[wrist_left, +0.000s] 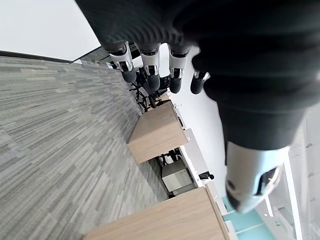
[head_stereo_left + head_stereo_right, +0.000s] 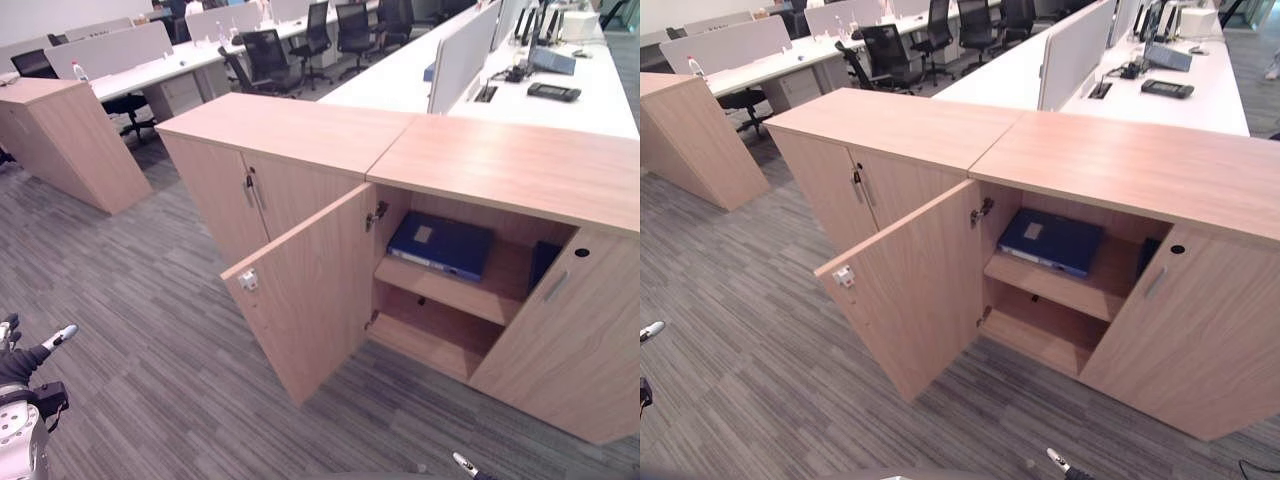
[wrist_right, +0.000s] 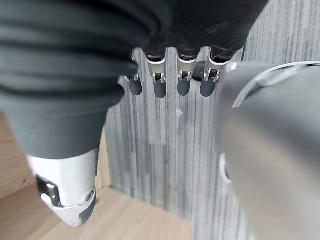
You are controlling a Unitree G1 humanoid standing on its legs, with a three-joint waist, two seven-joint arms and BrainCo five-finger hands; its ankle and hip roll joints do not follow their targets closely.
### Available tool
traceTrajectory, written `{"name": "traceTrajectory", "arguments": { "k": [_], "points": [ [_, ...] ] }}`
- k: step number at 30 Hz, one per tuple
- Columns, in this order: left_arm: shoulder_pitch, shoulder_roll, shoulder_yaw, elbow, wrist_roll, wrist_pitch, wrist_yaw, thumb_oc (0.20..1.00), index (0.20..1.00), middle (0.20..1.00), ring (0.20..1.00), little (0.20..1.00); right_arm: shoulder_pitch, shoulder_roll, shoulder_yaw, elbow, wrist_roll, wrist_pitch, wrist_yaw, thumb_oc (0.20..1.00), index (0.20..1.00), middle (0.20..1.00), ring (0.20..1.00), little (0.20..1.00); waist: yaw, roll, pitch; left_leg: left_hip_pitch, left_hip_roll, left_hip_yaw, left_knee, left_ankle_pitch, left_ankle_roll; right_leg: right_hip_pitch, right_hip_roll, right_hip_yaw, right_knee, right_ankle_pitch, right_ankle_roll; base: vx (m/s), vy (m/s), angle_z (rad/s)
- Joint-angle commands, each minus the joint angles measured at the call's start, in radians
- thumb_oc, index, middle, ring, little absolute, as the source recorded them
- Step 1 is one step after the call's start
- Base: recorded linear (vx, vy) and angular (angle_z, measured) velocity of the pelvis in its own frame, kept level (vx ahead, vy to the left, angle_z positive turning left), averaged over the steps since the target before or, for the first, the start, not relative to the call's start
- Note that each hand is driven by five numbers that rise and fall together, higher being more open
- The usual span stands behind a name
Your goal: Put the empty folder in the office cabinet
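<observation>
The blue folder [image 2: 440, 244] lies flat on the upper shelf [image 2: 450, 288] of the wooden office cabinet [image 2: 500, 170], whose left door [image 2: 305, 290] stands swung open. The left hand [image 1: 150, 60] hangs low at the robot's left over the grey carpet [image 2: 150, 330], fingers straight and holding nothing. The right hand [image 3: 170, 75] is likewise relaxed and empty above the carpet.

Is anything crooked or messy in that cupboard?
A little. The blue folder lies flat and askew on the upper shelf of the office cabinet, rather than standing upright. The left door hangs wide open. Nothing looks spilled or broken. The left hand and the right hand hold nothing.
</observation>
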Motion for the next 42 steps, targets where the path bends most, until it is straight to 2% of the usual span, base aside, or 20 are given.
{"name": "traceTrajectory", "arguments": {
  "k": [1,2,6,7,11,14,18,25,34,42],
  "points": [
    [-0.038,0.079,-0.006,-0.033,0.025,-0.043,0.003,1.0,1.0,1.0,1.0,1.0,-0.035,-0.009,0.031,0.015,0.054,-0.037,-0.013,1.0,1.0,1.0,1.0,1.0,-0.011,0.007,0.011,-0.117,-0.025,-0.081,0.102,-0.043,-0.005,0.045,0.101,0.019,-0.091,0.022,-0.031,0.02,-0.028,0.41],
    [-0.043,0.073,-0.014,-0.034,0.02,-0.041,0.001,1.0,1.0,1.0,1.0,1.0,-0.034,-0.005,0.037,0.015,0.06,-0.037,-0.01,1.0,1.0,1.0,1.0,1.0,-0.015,0.003,0.016,-0.117,-0.026,-0.086,0.105,-0.041,-0.006,0.044,0.129,0.039,-0.101,0.016,-0.043,0.02,-0.04,0.28],
    [-0.042,0.018,-0.042,-0.084,-0.002,-0.044,-0.019,1.0,1.0,1.0,1.0,1.0,-0.024,-0.007,0.043,0.03,0.049,-0.037,-0.018,1.0,1.0,1.0,1.0,1.0,-0.016,-0.015,0.004,-0.103,-0.02,-0.082,0.094,-0.042,-0.011,0.092,0.168,0.046,-0.186,0.027,-0.046,0.08,-0.045,-0.02],
    [-0.059,-0.016,-0.089,-0.115,-0.017,-0.048,-0.04,1.0,1.0,1.0,1.0,1.0,-0.012,-0.005,0.046,0.034,0.055,-0.038,-0.019,1.0,1.0,1.0,1.0,1.0,-0.028,-0.025,-0.01,-0.08,-0.01,-0.083,0.077,-0.045,-0.013,0.116,0.182,0.056,-0.217,0.032,-0.049,0.15,-0.055,-0.11],
    [-0.073,-0.048,-0.148,-0.145,-0.038,-0.044,-0.072,1.0,1.0,1.0,1.0,1.0,-0.009,-0.006,0.051,0.034,0.051,-0.037,-0.019,1.0,1.0,1.0,1.0,1.0,-0.037,-0.033,-0.017,-0.066,-0.003,-0.082,0.069,-0.049,-0.012,0.131,0.189,0.061,-0.228,0.029,-0.051,0.07,-0.029,-0.05],
    [-0.098,-0.082,-0.233,-0.132,-0.059,-0.031,-0.112,1.0,1.0,1.0,1.0,1.0,-0.011,-0.005,0.061,0.035,0.045,-0.035,-0.021,1.0,1.0,1.0,1.0,1.0,-0.055,-0.042,-0.025,-0.048,0.006,-0.07,0.061,-0.057,-0.012,0.146,0.192,0.071,-0.238,0.025,-0.05,0.07,-0.017,-0.06],
    [-0.136,-0.107,-0.311,-0.089,-0.053,-0.019,-0.129,1.0,1.0,1.0,1.0,1.0,-0.02,-0.004,0.071,0.031,0.041,-0.033,-0.025,1.0,1.0,1.0,1.0,1.0,-0.067,-0.049,-0.034,-0.037,0.011,-0.062,0.054,-0.061,-0.01,0.149,0.194,0.084,-0.24,0.025,-0.048,0.03,0.002,-0.09],
    [-0.217,-0.125,-0.382,0.021,-0.047,-0.005,-0.115,1.0,1.0,1.0,1.0,1.0,-0.026,-0.006,0.083,0.021,0.038,-0.032,-0.035,1.0,1.0,1.0,1.0,1.0,-0.083,-0.057,-0.049,-0.018,0.019,-0.041,0.036,-0.065,-0.009,0.151,0.195,0.1,-0.243,0.026,-0.043,0.02,0.008,-0.09],
    [-0.334,-0.088,-0.427,0.192,-0.041,0.008,-0.092,1.0,1.0,1.0,1.0,1.0,-0.036,-0.017,0.1,0.015,0.03,-0.029,-0.041,1.0,1.0,1.0,1.0,1.0,-0.102,-0.06,-0.061,-0.001,0.024,-0.017,0.02,-0.065,-0.009,0.145,0.197,0.122,-0.243,0.032,-0.037,0.0,0.014,-0.08],
    [-0.472,0.004,-0.459,0.387,-0.047,0.022,-0.083,1.0,1.0,1.0,1.0,1.0,-0.04,-0.031,0.112,0.013,0.039,-0.026,-0.042,1.0,1.0,1.0,1.0,1.0,-0.126,-0.062,-0.073,0.01,0.027,0.014,0.015,-0.07,-0.008,0.135,0.2,0.145,-0.243,0.045,-0.029,0.0,0.018,-0.14]
  ]
}}
